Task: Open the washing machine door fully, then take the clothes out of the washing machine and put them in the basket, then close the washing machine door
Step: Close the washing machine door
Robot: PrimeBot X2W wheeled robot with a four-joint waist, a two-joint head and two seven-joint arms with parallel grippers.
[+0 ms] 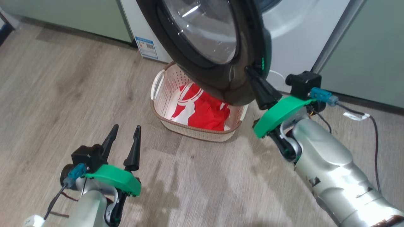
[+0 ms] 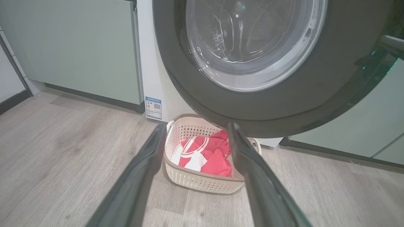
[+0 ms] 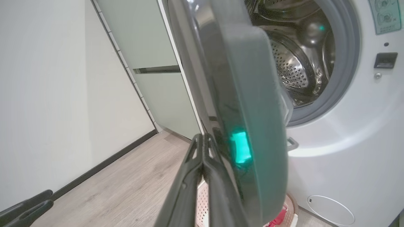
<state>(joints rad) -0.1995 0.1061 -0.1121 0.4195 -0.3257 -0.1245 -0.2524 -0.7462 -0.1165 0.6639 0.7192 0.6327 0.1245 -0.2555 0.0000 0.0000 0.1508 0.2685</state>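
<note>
meeting the door's (image 1: 208, 82) edge, right claw (image 1: 249, 71) is pressed together (left claw (image 1: 126, 127) spread); its view reveals the drum (image 3: 290, 66).

Bright, even indoor light in all three views, with soft, faint shadows on the floor (image 1: 195, 189) low in the head view. White glare streaks cross the door (image 1: 202, 31) glass, and a green glint sits on its edge. Wrist views bow straight lines near their edges; the near fingers (image 2: 135, 189) are blurred.
</note>
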